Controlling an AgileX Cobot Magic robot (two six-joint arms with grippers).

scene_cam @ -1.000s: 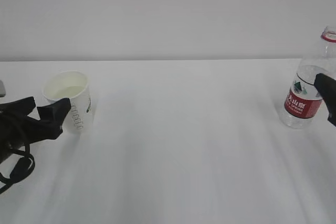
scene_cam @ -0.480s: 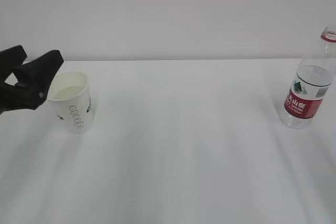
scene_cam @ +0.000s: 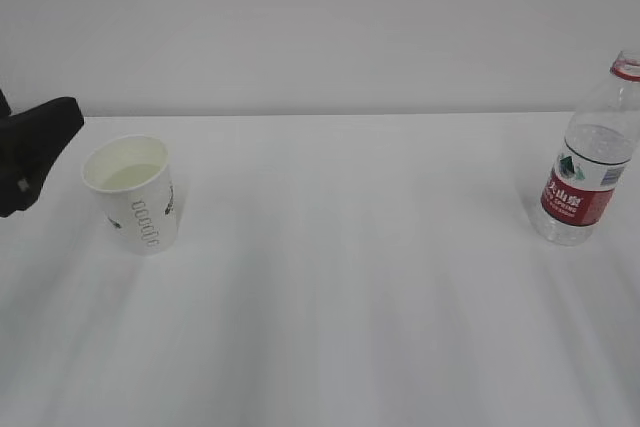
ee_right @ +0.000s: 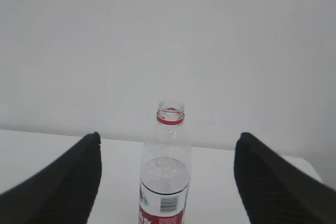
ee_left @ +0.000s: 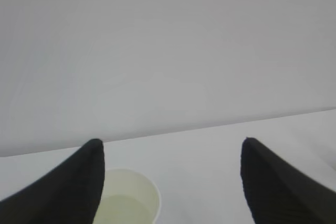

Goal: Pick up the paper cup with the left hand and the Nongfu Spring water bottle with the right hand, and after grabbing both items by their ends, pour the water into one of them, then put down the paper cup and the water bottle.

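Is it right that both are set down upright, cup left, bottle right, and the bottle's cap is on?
Not quite: the Nongfu Spring water bottle has no cap; the right wrist view shows its open mouth above the red neck ring. The rest holds: the paper cup stands upright on the left, the bottle on the right.

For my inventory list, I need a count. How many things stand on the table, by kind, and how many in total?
Cup: 1
Bottle: 1
Total on the table: 2
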